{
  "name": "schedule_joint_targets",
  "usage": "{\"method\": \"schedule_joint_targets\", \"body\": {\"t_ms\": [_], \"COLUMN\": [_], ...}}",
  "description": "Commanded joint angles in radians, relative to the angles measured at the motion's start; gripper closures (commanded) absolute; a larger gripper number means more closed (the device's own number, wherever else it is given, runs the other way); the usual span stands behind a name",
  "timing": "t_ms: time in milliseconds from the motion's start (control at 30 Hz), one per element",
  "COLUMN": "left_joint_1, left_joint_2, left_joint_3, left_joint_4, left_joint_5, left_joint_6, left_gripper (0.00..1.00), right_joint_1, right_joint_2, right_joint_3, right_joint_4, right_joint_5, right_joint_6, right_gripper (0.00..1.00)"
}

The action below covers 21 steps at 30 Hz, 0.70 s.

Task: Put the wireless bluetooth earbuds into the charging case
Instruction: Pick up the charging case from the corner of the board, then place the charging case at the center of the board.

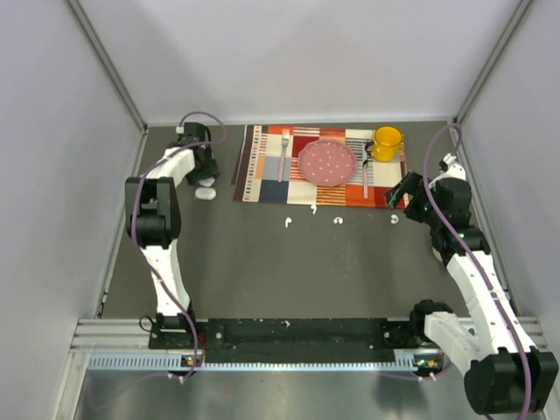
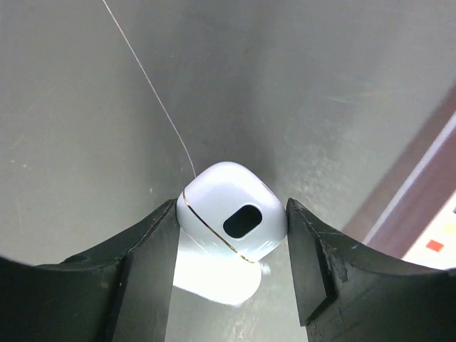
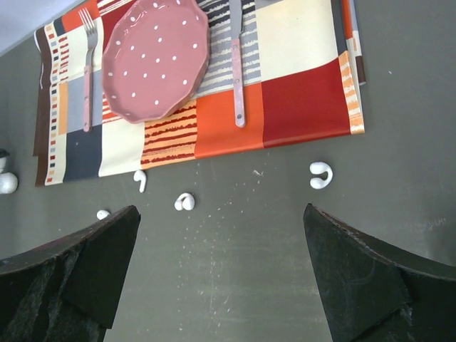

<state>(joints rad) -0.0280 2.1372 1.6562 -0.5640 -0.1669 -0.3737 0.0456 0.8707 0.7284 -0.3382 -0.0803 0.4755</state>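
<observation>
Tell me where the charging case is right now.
Top view: the charging case sits at far left, just left of the placemat, between the jaws of the left gripper.

On my feed, charging case (image 2: 231, 214): glossy smooth white plastic w/ thin gold seam. The left claw (image 2: 231, 242): matt black, rough-ish plastic. The table (image 3: 235, 285): matt dark grey, speckled. The placemat (image 3: 299, 100): woven-looking cloth. The plate (image 3: 153, 57): smooth, slight sheen.

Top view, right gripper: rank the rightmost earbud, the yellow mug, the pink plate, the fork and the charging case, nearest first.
1. The rightmost earbud, just on the near side of the right gripper.
2. The yellow mug, beyond the gripper, toward the back.
3. The pink plate, back and to the left.
4. The fork, left of the plate.
5. The charging case, far left.
</observation>
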Motion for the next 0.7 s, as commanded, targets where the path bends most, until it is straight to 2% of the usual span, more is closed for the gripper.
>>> {"method": "schedule_joint_targets", "body": {"t_ms": [0, 167, 200, 267, 367, 467, 500, 600, 667], "left_joint_1": [-0.004, -0.045, -0.064, -0.096, -0.205, -0.372, -0.459, -0.596, -0.650], "left_joint_2": [-0.236, -0.420, -0.447, -0.497, -0.624, -0.715, -0.733, -0.772, -0.758], "left_joint_3": [-0.101, -0.186, -0.209, -0.277, -0.382, -0.504, -0.536, -0.647, -0.697], "left_joint_4": [0.194, 0.200, 0.203, 0.202, 0.179, 0.188, 0.197, 0.243, 0.248], "left_joint_5": [0.076, 0.161, 0.253, 0.300, 0.336, 0.325, 0.323, 0.355, 0.368], "left_joint_6": [0.051, 0.110, 0.130, 0.147, 0.183, 0.219, 0.229, 0.243, 0.252], "left_gripper": [1.00, 1.00, 1.00, 1.00, 1.00, 1.00, 1.00, 1.00, 1.00], "right_joint_1": [0.007, 0.005, 0.007, 0.007, 0.007, 0.007, 0.007, 0.007, 0.005], "right_joint_2": [-0.016, -0.035, -0.041, -0.058, -0.078, -0.096, -0.099, -0.092, -0.085], "right_joint_3": [0.054, 0.051, 0.049, 0.042, 0.025, 0.002, -0.001, 0.011, 0.017], "right_joint_4": [0.013, 0.010, 0.010, 0.011, 0.002, -0.018, -0.027, -0.059, -0.079], "right_joint_5": [-0.021, -0.035, -0.035, -0.038, -0.050, -0.073, -0.081, -0.101, -0.125], "right_joint_6": [0.017, 0.032, 0.034, 0.038, 0.032, 0.020, 0.014, -0.012, -0.032], "right_gripper": [0.01, 0.01, 0.01, 0.01, 0.01, 0.01, 0.01, 0.01, 0.01]}}
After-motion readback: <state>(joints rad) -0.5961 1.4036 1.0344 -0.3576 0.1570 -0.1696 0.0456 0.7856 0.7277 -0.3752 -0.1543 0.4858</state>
